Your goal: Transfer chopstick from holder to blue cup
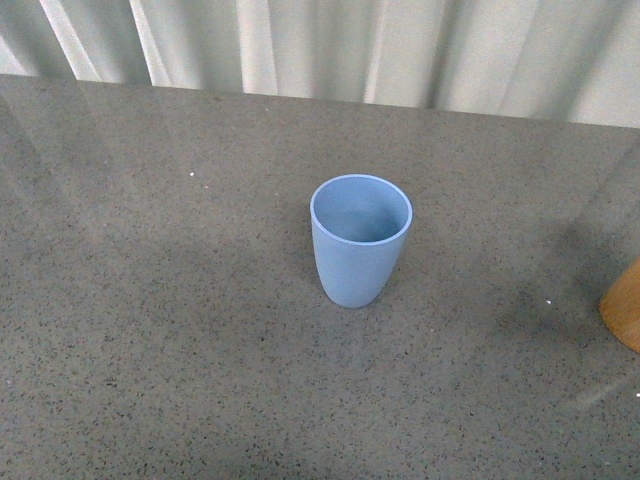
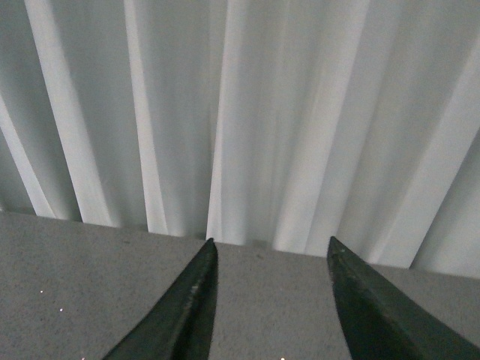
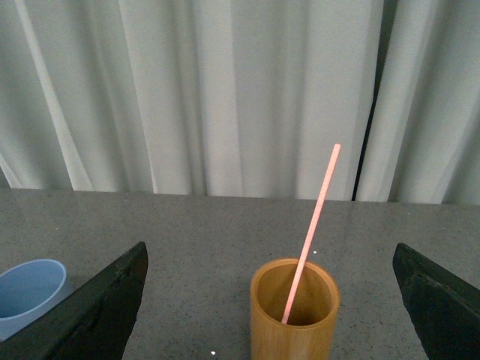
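The light-blue cup (image 1: pixel 359 238) stands upright and empty in the middle of the grey table; its rim also shows in the right wrist view (image 3: pixel 28 291). A pinkish-red chopstick (image 3: pixel 312 229) leans in the orange-brown holder (image 3: pixel 295 319), whose edge shows at the right border of the front view (image 1: pixel 625 305). My right gripper (image 3: pixel 270 259) is open, its jaws wide apart on either side of the holder and short of it. My left gripper (image 2: pixel 270 247) is open and empty, over bare table facing the curtain. Neither arm shows in the front view.
A pale pleated curtain (image 1: pixel 330 45) hangs behind the table's far edge. The grey speckled tabletop (image 1: pixel 150 300) spreads around the cup.
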Controlling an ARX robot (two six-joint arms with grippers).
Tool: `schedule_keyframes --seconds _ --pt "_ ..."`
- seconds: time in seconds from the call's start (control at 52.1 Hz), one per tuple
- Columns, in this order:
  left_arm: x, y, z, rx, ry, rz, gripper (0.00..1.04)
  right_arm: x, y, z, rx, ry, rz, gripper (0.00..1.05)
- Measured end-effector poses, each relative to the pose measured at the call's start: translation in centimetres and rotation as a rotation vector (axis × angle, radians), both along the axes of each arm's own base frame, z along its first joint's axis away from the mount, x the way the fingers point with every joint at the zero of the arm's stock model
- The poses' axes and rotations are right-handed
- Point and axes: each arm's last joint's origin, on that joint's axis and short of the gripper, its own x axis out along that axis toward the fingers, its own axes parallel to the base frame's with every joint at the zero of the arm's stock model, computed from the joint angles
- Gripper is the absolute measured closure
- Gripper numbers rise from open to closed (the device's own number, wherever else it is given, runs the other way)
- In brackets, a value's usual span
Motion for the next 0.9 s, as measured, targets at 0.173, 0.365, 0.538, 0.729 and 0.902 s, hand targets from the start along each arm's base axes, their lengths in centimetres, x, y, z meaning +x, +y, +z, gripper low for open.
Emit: schedule_keyframes --seconds 0.173,0.365,0.538,0.729,0.902 --pt "-1.9 1.1 -4.1 0.034 0.074 -0.023 0.89 0.0 0.0 0.0 0.000 0.000 0.000 0.10" --pt "-3.7 2.0 -5.3 0.040 0.051 -0.021 1.01 1.2 -1.4 0.5 0.134 0.343 -0.001 0.10" --pt "-5.0 2.7 -6.7 0.040 0.057 -0.012 1.01 4.9 -6.6 3.9 0.137 0.261 -0.036 0.10" --pt "-6.2 3.7 -7.6 0.040 0.049 -0.031 1.01 9.8 -11.8 4.7 0.235 0.217 0.083 0.10" --pt "-7.2 4.0 -8.4 0.039 0.053 -0.013 1.01 14.8 -13.8 3.2 0.335 0.261 0.195 0.10"
